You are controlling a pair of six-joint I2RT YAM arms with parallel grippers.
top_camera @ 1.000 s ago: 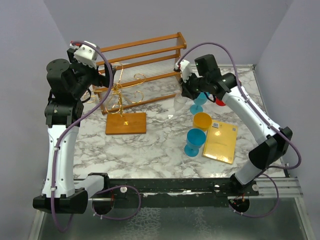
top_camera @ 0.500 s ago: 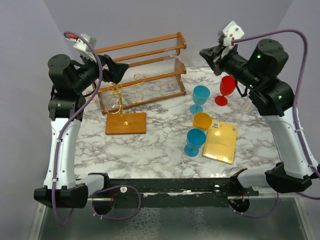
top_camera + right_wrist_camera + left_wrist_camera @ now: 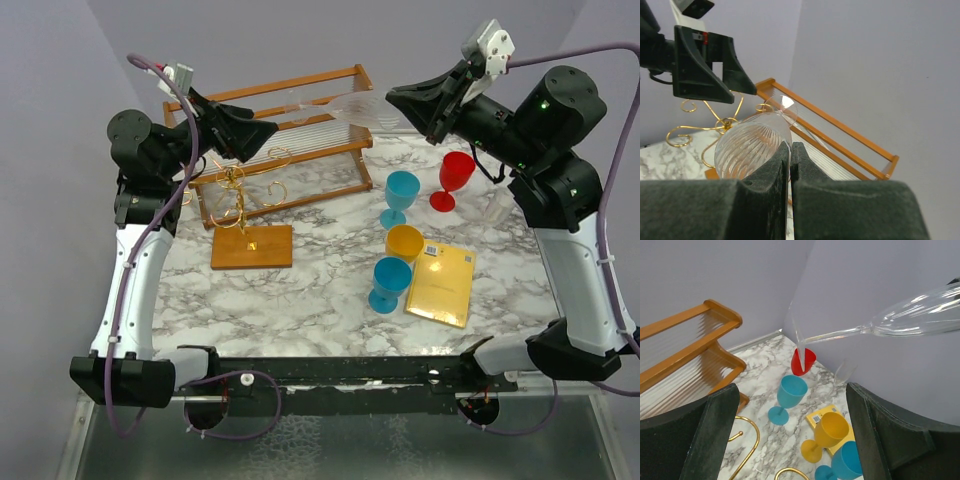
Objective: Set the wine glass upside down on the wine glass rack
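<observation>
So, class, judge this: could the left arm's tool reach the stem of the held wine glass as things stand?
Probably yes. The left tool is open and faces the wine glass, whose foot points toward it in open air; nothing lies between.

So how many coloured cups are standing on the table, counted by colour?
Blue cups: 2
Yellow cup: 1
Red cup: 1
Total: 4
</observation>
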